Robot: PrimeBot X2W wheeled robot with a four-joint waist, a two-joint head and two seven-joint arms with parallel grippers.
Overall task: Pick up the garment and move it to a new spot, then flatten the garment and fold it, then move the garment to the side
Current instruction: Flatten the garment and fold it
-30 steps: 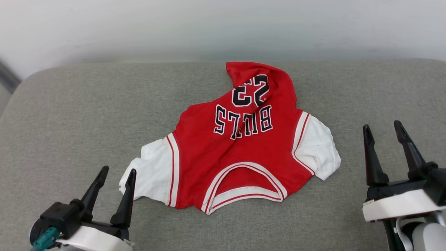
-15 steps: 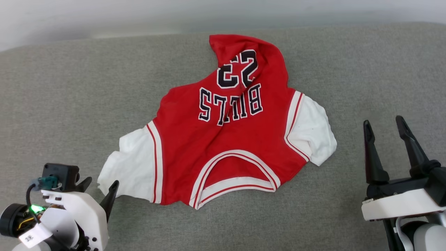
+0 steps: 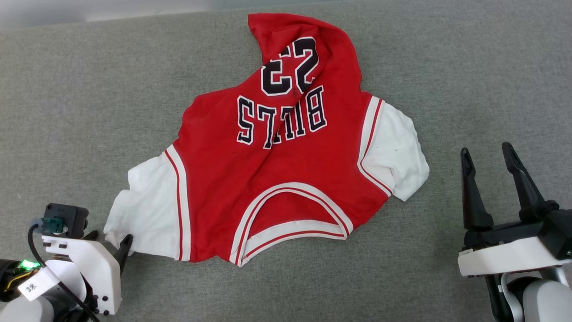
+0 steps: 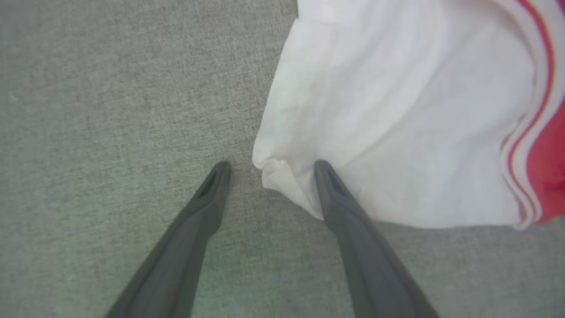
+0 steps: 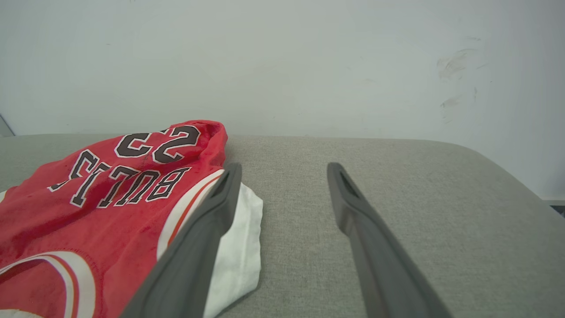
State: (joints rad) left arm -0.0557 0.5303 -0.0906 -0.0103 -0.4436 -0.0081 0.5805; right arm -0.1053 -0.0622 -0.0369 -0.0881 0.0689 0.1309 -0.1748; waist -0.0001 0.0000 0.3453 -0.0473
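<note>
Jersey T-shirt (image 3: 277,170) lies rumpled mid-frame. Left tool (image 4: 271,164), lower left, open astride white sleeve (image 4: 375,110) corner; right tool (image 3: 486,149) open, lower right.

Beside the garment (image 3: 277,179), the left gripper (image 3: 109,236) had its fingers (image 3: 125,249) mostly hidden behind its own wrist housing (image 3: 96,268). The left wrist view's right edge cut off the garment's red body.

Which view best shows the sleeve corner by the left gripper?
Left wrist view: the sleeve corner lies close between the open left gripper's fingers. Head view shows it small, beside the gripper. Right wrist view catches the other sleeve.
</note>
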